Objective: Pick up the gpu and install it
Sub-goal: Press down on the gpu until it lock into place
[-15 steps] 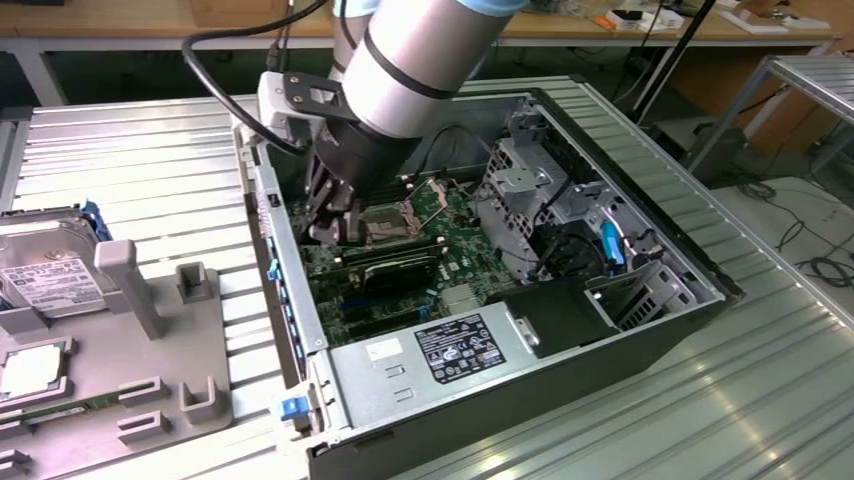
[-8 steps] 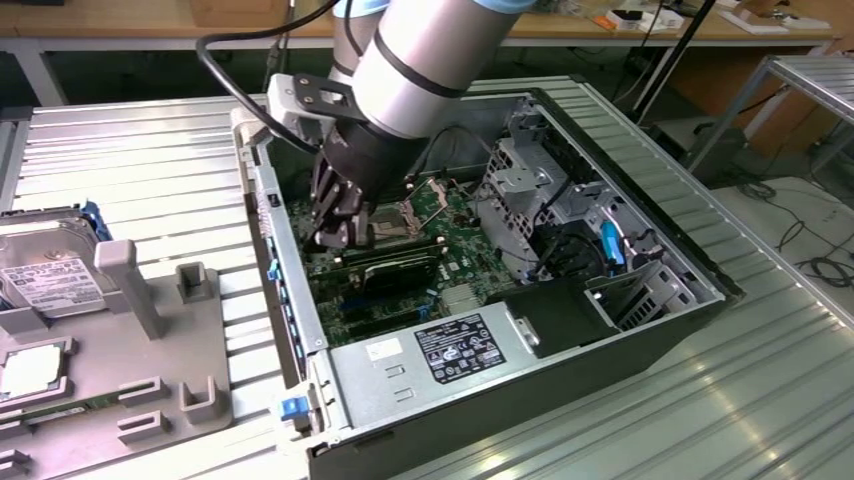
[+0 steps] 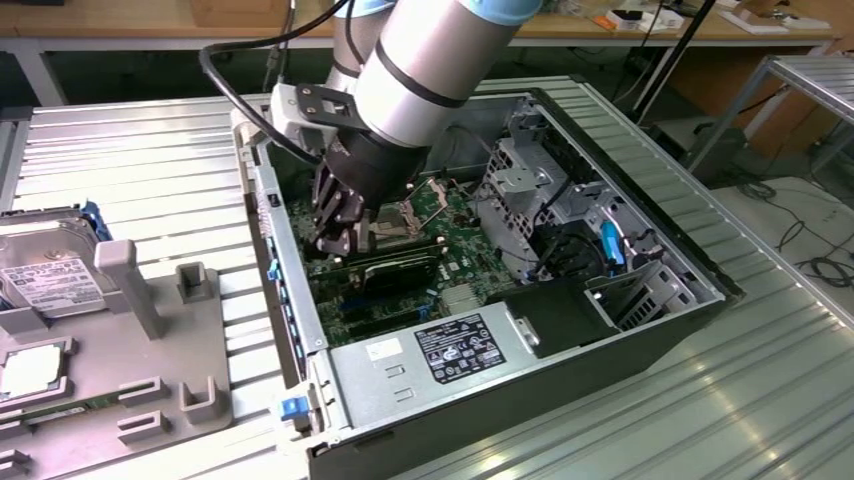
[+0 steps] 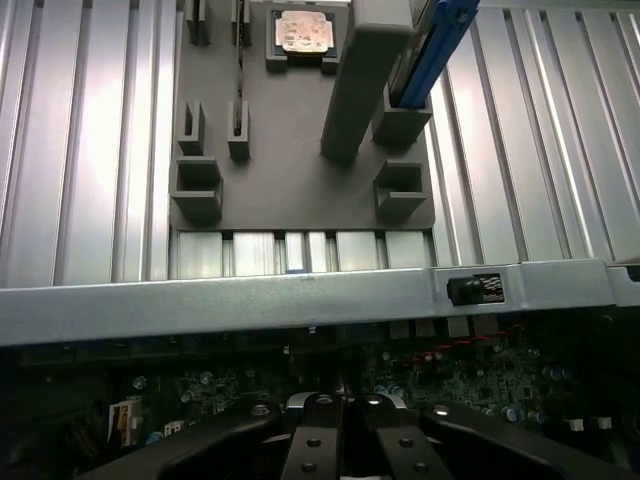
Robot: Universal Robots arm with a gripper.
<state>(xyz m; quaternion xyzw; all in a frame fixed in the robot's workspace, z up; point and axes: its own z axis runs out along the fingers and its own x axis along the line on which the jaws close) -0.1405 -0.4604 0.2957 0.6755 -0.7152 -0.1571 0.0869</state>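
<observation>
1. The gripper [image 3: 344, 235] reaches down inside the open computer case [image 3: 641, 330], fingers pressed fully together.
2. The gpu [image 3: 394, 262] sits on the motherboard [image 3: 447, 215], beside the fingertips.

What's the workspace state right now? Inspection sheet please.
Surface: ribbed metal table carrying open PC case and grey fixture.
Job's things: gpu down on the motherboard, beside the gripper; seating cannot be judged.
Clutter: hard drive and CPU on fixture.
Grippers: gripper inside case, jaws shut, nothing seen between them.
Cables: black cables along arm; more on floor.
Surroundings: wooden benches behind.
</observation>
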